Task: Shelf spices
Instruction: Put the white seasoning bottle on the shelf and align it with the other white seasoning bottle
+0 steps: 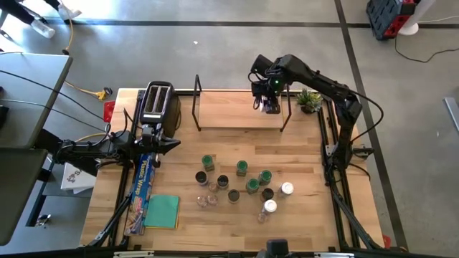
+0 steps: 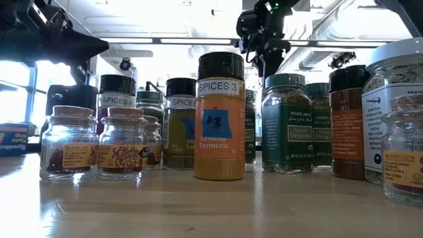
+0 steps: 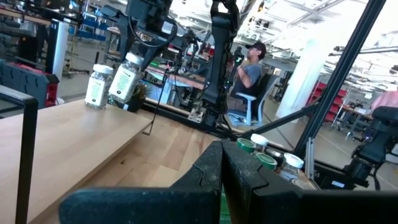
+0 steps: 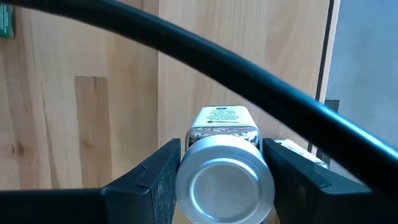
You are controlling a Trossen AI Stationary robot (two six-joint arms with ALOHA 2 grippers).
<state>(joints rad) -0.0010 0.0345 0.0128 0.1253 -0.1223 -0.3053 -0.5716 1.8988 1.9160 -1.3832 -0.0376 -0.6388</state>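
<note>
I see the shelf (image 1: 229, 111) at the table's back edge, between toaster (image 1: 156, 102) and plant (image 1: 310, 100); approx. a dozen jars (image 1: 242, 185) stand grouped on the table in front of it. R gripper (image 1: 270, 106) is over the shelf's right end, fingers closed on a silver-lidded jar (image 4: 225, 180). L gripper (image 1: 171, 142) waits beside the toaster, fingers together, holding nothing.

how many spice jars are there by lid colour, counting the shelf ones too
green-lidded spice jars: 4
dark-lidded spice jars: 4
white-lidded spice jars: 4 (2 on the table, 1 standing jar on the light wooden shelf, 1 held jar in the right gripper fingers)
small clear glass jars: about 4, hard to separate
total: about 16
</note>
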